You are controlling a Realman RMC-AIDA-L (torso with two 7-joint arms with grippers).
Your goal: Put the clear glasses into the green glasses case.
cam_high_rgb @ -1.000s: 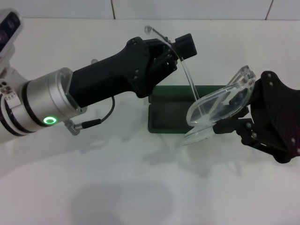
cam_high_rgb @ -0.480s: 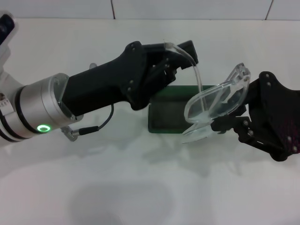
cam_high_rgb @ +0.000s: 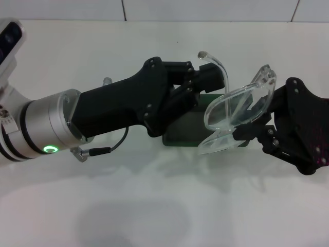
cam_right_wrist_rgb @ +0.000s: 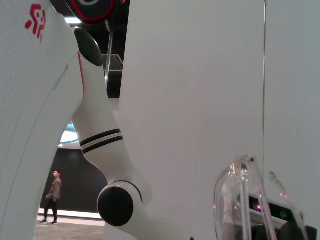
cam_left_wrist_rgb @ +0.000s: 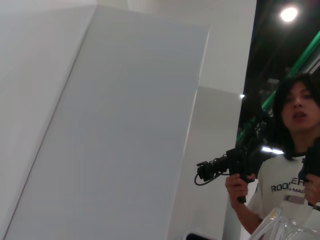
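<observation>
- Two grippers meet over the case [cam_high_rgb: 180, 131], which lies open on the white table [cam_high_rgb: 154, 206], partly hidden beneath them.
- We see the right gripper [cam_high_rgb: 252, 135] clenched on the glasses [cam_high_rgb: 234, 110], holding them tilted in the air above the case's right end.
- We see the left gripper [cam_high_rgb: 208, 77] just beside the glasses, its black fingers [cam_high_rgb: 203, 82] against one clear arm that curves up past them; we cannot tell whether they are closed on it.
- We see clear plastic at the edge of both wrist views, glasses [cam_right_wrist_rgb: 240, 205] included.
</observation>
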